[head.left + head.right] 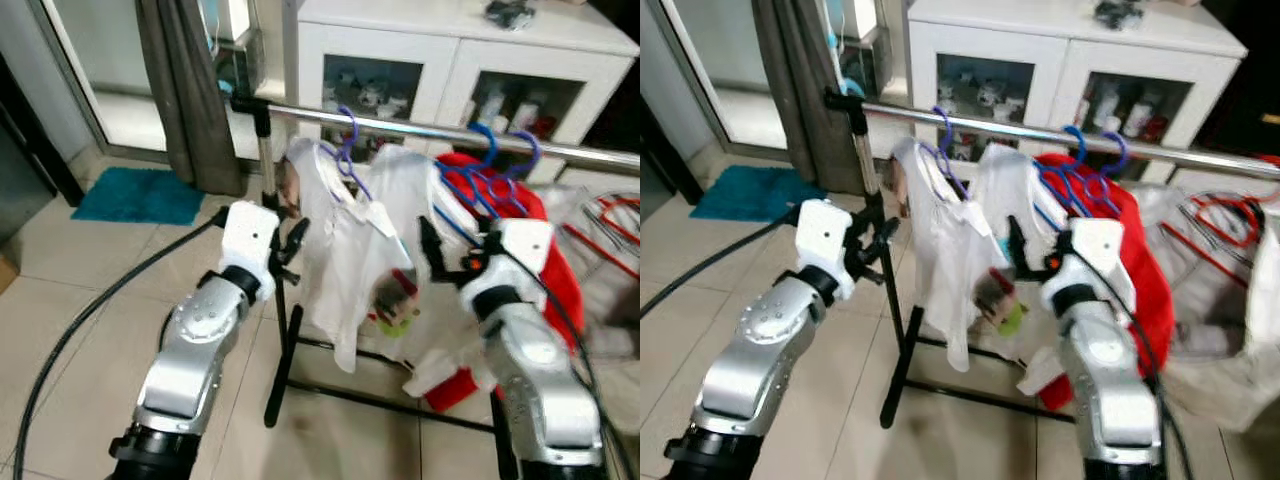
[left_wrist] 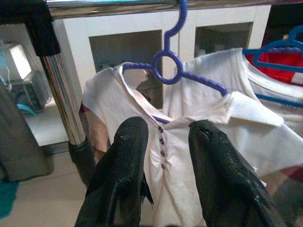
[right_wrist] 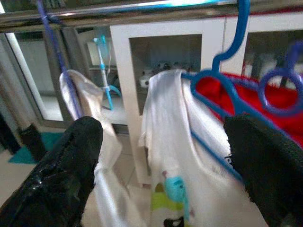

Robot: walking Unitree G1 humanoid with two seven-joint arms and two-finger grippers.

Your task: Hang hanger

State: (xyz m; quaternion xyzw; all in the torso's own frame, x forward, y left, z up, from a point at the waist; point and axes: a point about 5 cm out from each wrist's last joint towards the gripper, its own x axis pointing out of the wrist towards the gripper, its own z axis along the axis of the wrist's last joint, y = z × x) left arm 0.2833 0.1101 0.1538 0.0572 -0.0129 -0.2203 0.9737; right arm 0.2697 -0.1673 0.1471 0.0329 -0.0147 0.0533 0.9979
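A purple hanger [image 1: 347, 150] carrying a white polo shirt [image 1: 335, 260] hangs from the chrome rail [image 1: 420, 128] of a clothes rack. Beside it, a blue hanger holds a printed white shirt [image 3: 170, 123] and a purple one holds a red garment [image 1: 545, 260]. My left gripper [image 1: 290, 245] is raised by the rack's upright post [image 1: 266, 160], just short of the polo's collar, open with nothing between its fingers [image 2: 123, 156]. My right gripper [image 1: 445, 255] hovers before the blue-hanger shirt, wide open and empty.
A white cabinet [image 1: 450, 50] stands behind the rack. A grey curtain [image 1: 185, 90] and a teal mat [image 1: 140, 195] lie to the left. Red hangers [image 1: 610, 225] rest on a pale heap at right. The rack's black base [image 1: 290, 370] crosses the tiled floor.
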